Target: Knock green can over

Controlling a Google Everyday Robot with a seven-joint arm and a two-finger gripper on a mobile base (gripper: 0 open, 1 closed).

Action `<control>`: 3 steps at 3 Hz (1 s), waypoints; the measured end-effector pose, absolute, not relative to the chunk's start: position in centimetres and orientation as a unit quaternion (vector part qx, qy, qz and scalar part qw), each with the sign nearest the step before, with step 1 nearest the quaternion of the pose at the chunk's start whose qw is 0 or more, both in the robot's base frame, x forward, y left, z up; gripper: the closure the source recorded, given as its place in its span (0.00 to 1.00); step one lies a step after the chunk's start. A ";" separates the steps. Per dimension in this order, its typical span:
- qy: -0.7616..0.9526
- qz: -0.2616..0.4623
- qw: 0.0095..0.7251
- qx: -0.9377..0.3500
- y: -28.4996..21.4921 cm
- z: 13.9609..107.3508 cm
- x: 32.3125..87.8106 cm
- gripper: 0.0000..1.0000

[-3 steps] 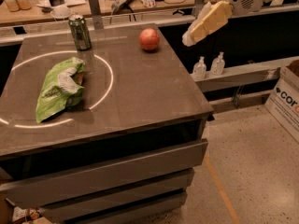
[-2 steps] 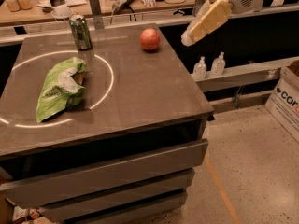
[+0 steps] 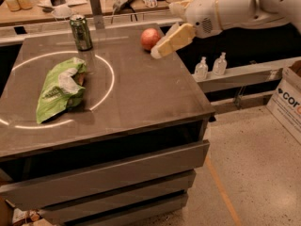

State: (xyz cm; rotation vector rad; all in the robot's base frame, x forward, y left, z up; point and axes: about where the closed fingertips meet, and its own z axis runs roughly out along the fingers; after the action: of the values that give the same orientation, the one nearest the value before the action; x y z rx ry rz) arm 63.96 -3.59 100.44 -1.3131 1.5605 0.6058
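The green can [image 3: 81, 32] stands upright at the far left of the table [image 3: 141, 91], well apart from the gripper [image 3: 158, 53], which hangs just beside the red apple [image 3: 149, 38]; it is spread wide open.

You will find the can [image 3: 81, 32] at the rear left of the worktop [image 3: 141, 93] and the apple [image 3: 150, 38] at the rear right. The bag [image 3: 61, 88] lies in front of the can. The gripper [image 3: 157, 54] hangs just right of the apple.
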 end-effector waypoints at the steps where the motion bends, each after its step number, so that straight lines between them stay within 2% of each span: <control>1: 0.631 0.258 0.528 -0.507 0.1 98.1 69.2 0.00; 3: 0.640 0.263 0.554 -0.462 7.5 93.5 77.7 0.00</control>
State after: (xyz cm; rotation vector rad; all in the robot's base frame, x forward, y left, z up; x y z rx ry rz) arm 77.70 7.49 93.47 -1.0918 1.5127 0.6214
